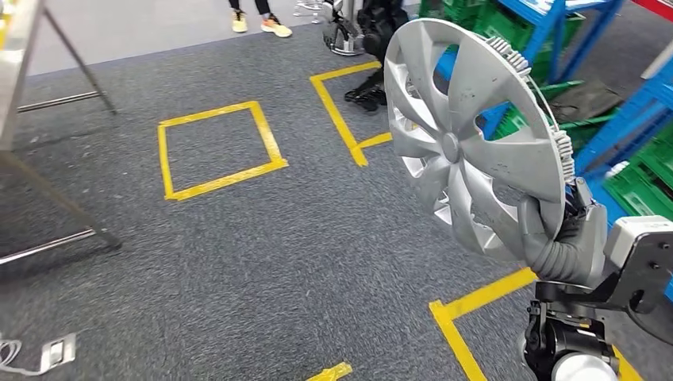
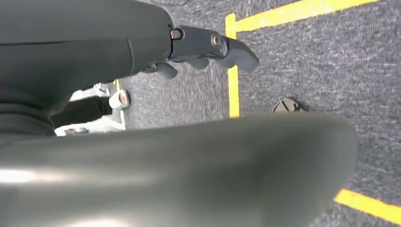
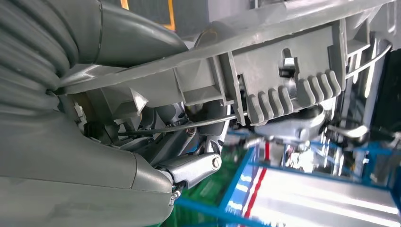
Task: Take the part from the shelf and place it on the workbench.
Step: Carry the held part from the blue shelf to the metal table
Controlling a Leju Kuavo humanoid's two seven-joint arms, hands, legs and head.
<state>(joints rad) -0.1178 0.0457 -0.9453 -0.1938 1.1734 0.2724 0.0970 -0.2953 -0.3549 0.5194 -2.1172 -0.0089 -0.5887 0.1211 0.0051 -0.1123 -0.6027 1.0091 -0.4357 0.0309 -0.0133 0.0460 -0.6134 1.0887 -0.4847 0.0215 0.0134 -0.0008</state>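
Observation:
A silver wheel cover (image 1: pixel 468 139) stands upright in the air at the right of the head view, above the grey carpet. My right hand (image 1: pixel 559 238) grips its lower rim, the thumb lying over the front face. The right wrist view shows the cover's ribbed back rim and clips (image 3: pixel 283 90) close up, with my right hand's fingers (image 3: pixel 194 168) behind it. In the left wrist view my left hand (image 2: pixel 208 47) hangs over the carpet with its dark fingers held out nearly straight and nothing in them.
Yellow tape squares (image 1: pixel 218 147) mark the carpet. Metal workbench legs (image 1: pixel 48 198) stand at the left edge. Blue shelving with green crates (image 1: pixel 627 151) is at the right. A person's feet (image 1: pixel 258 22) stand at the back, and a power strip (image 1: pixel 55 349) lies at the lower left.

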